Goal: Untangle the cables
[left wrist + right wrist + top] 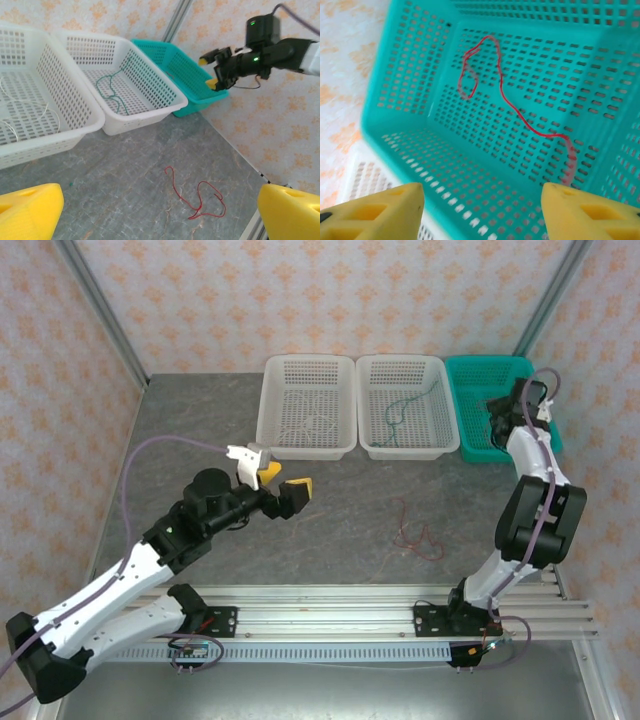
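Observation:
One red cable (413, 532) (197, 197) lies curled on the grey table, ahead of my left gripper (285, 483) (160, 212), which hangs open and empty above the tabletop. A second red cable (507, 100) lies on the floor of the teal basket (470, 425) (420, 75) (172, 62). My right gripper (498, 412) (480, 210) (216, 67) hovers open over that basket with nothing between its yellow fingers (585, 212). A teal-green cable (400, 412) (112, 90) lies in the middle white basket (372, 445) (150, 112). Pale white cables (305, 425) (25, 107) lie in the left white basket (290, 445) (75, 127).
The three baskets stand in a row at the back of the table against the patterned wall (300, 290). A metal rail (350, 615) runs along the near edge. Purple arm cables (160, 445) loop beside each arm.

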`<state>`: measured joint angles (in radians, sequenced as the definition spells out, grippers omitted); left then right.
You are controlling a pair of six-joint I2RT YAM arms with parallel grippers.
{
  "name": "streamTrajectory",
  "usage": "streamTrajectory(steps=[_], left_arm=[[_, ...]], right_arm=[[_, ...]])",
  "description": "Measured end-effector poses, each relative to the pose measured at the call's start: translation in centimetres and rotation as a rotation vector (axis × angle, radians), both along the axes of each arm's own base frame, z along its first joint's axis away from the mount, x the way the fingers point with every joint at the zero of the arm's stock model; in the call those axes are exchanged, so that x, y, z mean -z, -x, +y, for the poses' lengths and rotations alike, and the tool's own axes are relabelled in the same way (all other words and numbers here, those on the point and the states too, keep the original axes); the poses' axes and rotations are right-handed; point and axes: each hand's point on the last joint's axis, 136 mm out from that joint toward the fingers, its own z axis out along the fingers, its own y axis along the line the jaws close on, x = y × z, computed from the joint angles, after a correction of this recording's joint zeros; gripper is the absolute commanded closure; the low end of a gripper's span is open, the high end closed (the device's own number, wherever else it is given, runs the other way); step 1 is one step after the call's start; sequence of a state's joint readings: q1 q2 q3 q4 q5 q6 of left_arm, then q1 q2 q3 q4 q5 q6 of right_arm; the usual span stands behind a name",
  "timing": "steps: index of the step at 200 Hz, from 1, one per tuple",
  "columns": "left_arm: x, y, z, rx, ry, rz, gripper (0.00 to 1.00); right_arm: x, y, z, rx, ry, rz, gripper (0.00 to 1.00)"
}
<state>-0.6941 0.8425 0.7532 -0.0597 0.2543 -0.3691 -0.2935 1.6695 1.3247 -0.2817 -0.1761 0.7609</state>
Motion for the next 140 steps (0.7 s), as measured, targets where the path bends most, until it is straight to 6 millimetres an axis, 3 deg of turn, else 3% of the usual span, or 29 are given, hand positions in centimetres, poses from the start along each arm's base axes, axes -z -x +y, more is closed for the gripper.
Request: streamTrajectory(steps=[17, 32, 60, 81, 113, 140], left_arm=[[1.5, -0.6, -0.8, 0.009, -0.022, 0.043, 0.00], [3.1, -1.2, -1.7, 0.023, -0.041, 0.094, 0.00], [4.9, -1.8, -3.1, 0.040, -0.061, 0.136, 0.00], [5.1, -2.5, -3.8, 0.042, -0.064, 0.139, 0.00], [4.6, -3.4, -4.6, 0.044, -0.050, 0.123, 0.00], [5.1, -3.7, -5.2, 0.057, -0.049, 0.130, 0.00]], right_arm=[[-2.3, 1.5, 1.7, -0.069, -0.008, -0.049, 0.35], [-4.4, 4.1, 4.2, -0.151, -0.013, -0.090, 0.36], [-5.5, 9.4, 10.3, -0.332, 0.001, -0.072, 0.36], [-3.6, 13.9, 14.5, -0.463, -0.018, 0.005, 0.36], [2.5, 21.1, 19.2, -0.628, -0.042, 0.268, 0.35], [6.4, 25.5, 20.3, -0.712, 0.025, 0.480, 0.35]])
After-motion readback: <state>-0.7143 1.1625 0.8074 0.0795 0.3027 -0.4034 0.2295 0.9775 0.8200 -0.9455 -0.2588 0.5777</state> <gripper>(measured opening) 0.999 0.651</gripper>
